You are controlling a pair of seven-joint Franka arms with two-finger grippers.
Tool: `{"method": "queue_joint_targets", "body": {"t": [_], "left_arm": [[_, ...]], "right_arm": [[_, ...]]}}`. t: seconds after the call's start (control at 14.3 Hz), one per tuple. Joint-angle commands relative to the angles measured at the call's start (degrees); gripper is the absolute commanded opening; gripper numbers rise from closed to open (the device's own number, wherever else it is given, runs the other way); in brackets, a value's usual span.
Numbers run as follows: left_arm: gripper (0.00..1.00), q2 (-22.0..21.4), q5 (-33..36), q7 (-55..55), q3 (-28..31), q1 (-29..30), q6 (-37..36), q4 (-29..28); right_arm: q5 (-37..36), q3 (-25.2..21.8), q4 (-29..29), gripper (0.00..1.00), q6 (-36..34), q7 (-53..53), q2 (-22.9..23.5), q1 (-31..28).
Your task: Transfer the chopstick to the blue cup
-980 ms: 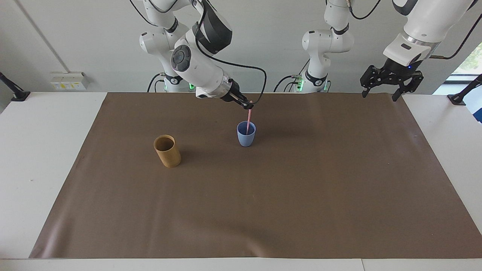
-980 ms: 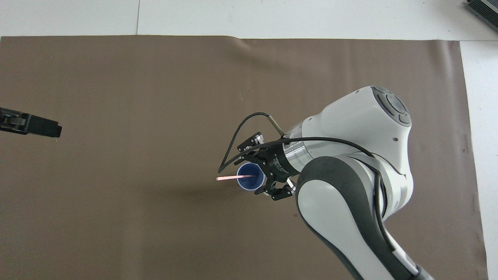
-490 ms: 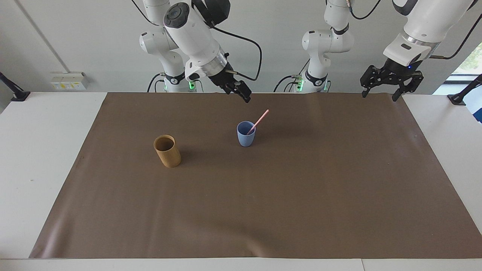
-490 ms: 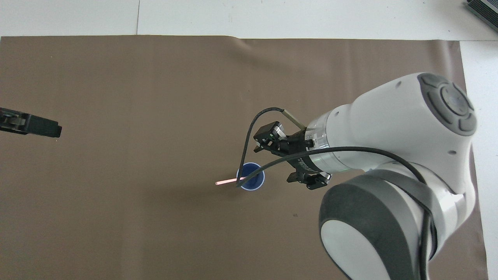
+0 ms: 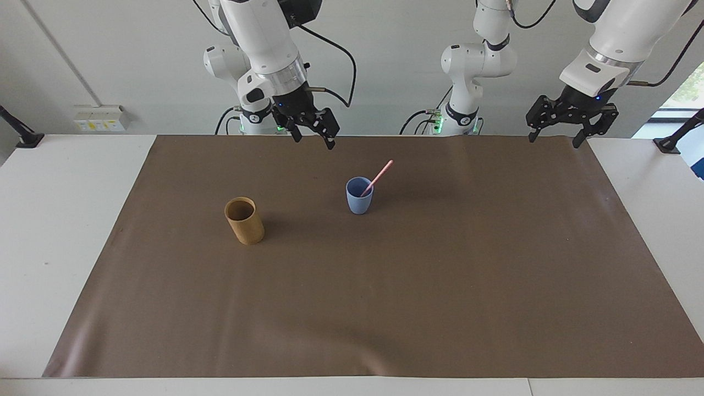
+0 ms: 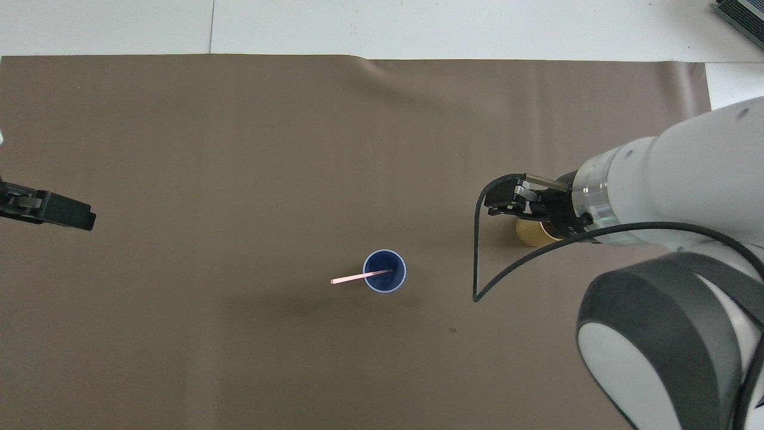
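Facing view: the thin pale-pink chopstick (image 5: 378, 177) stands in the small light-blue matte cup (image 5: 359, 196), leaning toward one o'clock. The right end effector (image 5: 313, 132), fingers spread and empty, hangs high over the brown mat. The left end effector (image 5: 555, 127) waits spread wide, empty.

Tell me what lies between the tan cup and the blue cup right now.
Nothing: in the facing view, only bare brown mat separates the tan cup from the blue cup, which holds the chopstick.
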Motion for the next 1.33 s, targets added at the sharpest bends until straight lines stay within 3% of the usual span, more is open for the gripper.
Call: {"method": "queue_joint_targets", "body": {"t": [0.0, 0.35, 0.49, 0.7, 1.12, 1.26], "left_arm": [[1.0, -0.3, 1.0, -0.4, -0.6, 0.6, -1.9, 0.9], [1.0, -0.1, 0.7, -0.5, -0.6, 0.5, -1.2, 1.0], [1.0, 0.0, 0.6, -0.5, -0.6, 0.5, 2.1, 1.0], [1.0, 0.3, 0.5, -0.2, -0.6, 0.5, 5.1, 1.0], [1.0, 0.4, 0.5, 0.4, -0.6, 0.6, 7.7, 0.7], [1.0, 0.4, 0.5, 0.4, -0.6, 0.6, 7.7, 0.7]], "right_arm": [[-2.3, 0.2, -0.3, 1.0, -1.6, -8.9, -1.3, -4.4], [-2.5, 0.1, -0.2, 1.0, -1.6, -18.4, -2.2, -12.6], [-6.6, -0.1, 1.1, 1.0, -1.9, -19.1, -2.0, -12.8], [-8.6, 0.2, 6.8, 1.0, -10.0, -20.1, -0.4, -13.2], [-8.9, -0.7, 4.4, 1.0, -10.1, -21.7, -1.7, -13.4], [-8.7, -0.9, 4.4, 1.0, -10.3, -25.1, -1.7, -16.0]]}}
